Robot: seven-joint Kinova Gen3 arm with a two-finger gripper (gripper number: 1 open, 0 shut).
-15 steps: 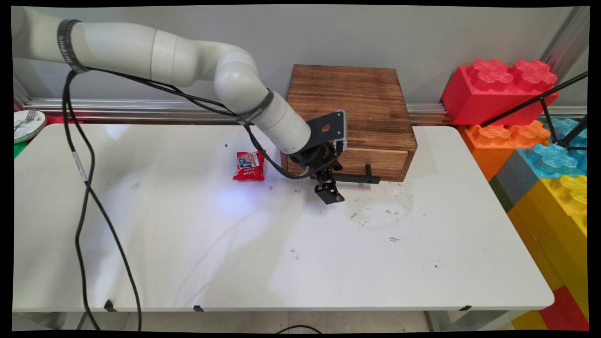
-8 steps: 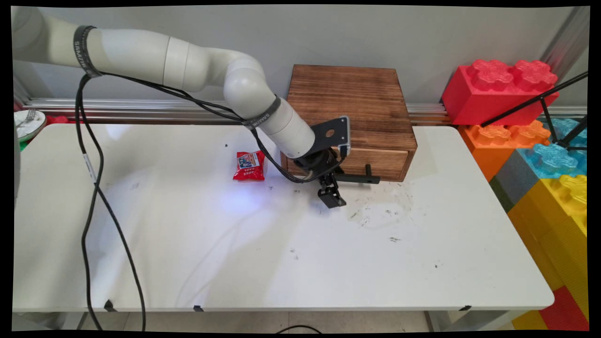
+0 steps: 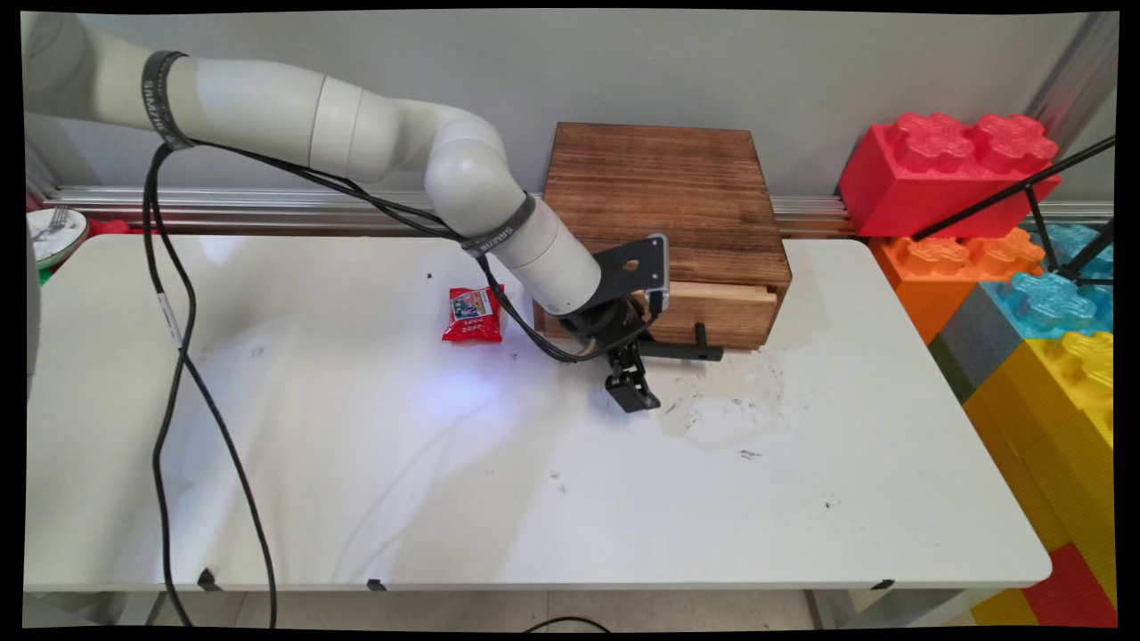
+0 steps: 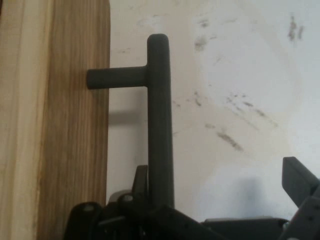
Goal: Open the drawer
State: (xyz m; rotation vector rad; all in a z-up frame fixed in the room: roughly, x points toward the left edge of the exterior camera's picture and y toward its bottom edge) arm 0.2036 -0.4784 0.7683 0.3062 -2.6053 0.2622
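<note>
- The white arm [image 3: 374,133] is reaching in from the upper left and bending down at the wrist, so the gripper [image 3: 631,385] is pointing down toward the surface [image 3: 534,481], in front of the wooden drawer box [image 3: 663,209].
- The gripper is hooking the black bar handle [image 4: 160,120] with open jaws; in the hand view the bar is running straight up from between its linkage, with one finger [image 4: 300,180] standing off to the right.
- The drawer [image 3: 717,307] is sitting slightly pulled out of the box, a pale strip of its upper edge showing just behind the gripper.
- The handle's post is joining the brown drawer front [image 4: 70,125] to the left of the bar.
- A red snack packet [image 3: 473,314] is lying on the surface, well to the left of the gripper.
- Dark scuff marks [image 3: 712,405] are spreading over the surface, right of the gripper.
</note>
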